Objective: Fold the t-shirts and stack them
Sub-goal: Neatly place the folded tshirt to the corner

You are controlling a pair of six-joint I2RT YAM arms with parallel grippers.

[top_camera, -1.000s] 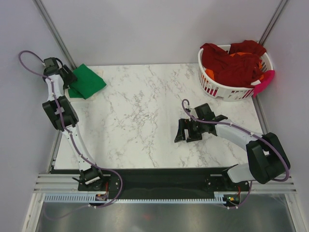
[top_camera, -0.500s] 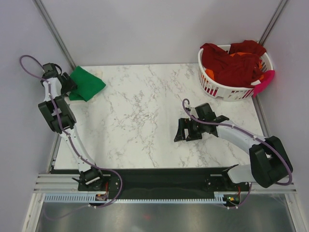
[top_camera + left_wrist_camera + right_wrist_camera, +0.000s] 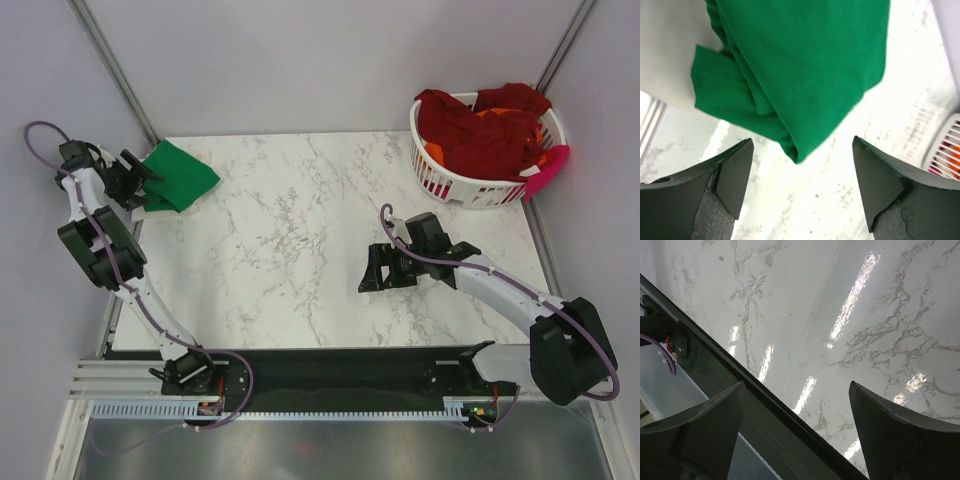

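A folded bright green t-shirt [image 3: 178,175] lies at the table's far left corner; the left wrist view shows it [image 3: 805,70] just ahead of the jaws. My left gripper [image 3: 133,178] is open and empty, just left of the shirt and apart from it. Dark red t-shirts [image 3: 480,130] with some orange cloth [image 3: 500,115] fill the white basket [image 3: 470,185] at the far right. My right gripper [image 3: 378,270] is open and empty above bare marble right of centre. A cream cloth shows beneath the green shirt.
The marble table [image 3: 290,240] has a black front rail [image 3: 330,365], also visible in the right wrist view [image 3: 765,405]. A pink cloth [image 3: 548,168] hangs over the basket's right rim. Grey walls close the back and sides.
My left gripper has risen a little and shifted toward the front; the green shirt stays folded at the corner. My right gripper has risen slightly.
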